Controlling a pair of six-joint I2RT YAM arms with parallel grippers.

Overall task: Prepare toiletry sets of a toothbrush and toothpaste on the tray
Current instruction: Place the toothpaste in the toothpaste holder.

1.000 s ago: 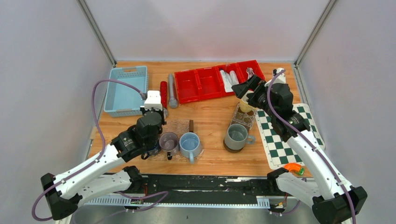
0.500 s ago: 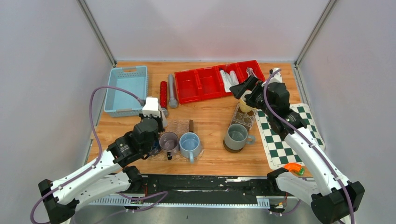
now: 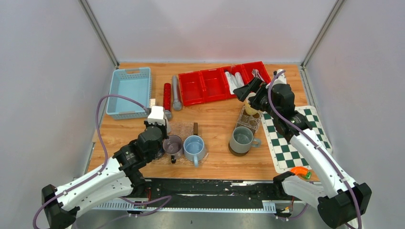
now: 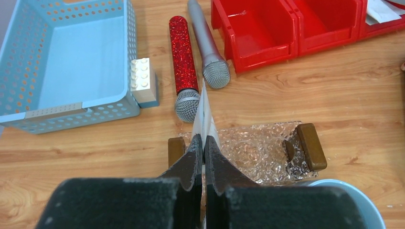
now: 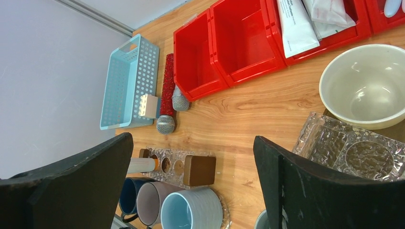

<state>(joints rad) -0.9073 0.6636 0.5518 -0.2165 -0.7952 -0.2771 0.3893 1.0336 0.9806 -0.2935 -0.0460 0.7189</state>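
My left gripper is shut on a white toothpaste, seen edge-on as a thin wedge above the left end of the clear glass tray. In the right wrist view this toothpaste stands at the tray's end hole. More toothpaste tubes lie in a red bin. Pale toothbrushes show in the bin's rightmost section, partly hidden by my right arm. My right gripper is open and holds nothing; it hovers by the bin.
A blue basket, a white brick, and a red and a grey microphone lie at the back left. Three mugs crowd the tray's near side. A cream bowl, second glass tray, grey mug and checkered mat are right.
My left arm has lowered, carrying the toothpaste to the tray's left end. My right gripper has edged a little toward the red bin.
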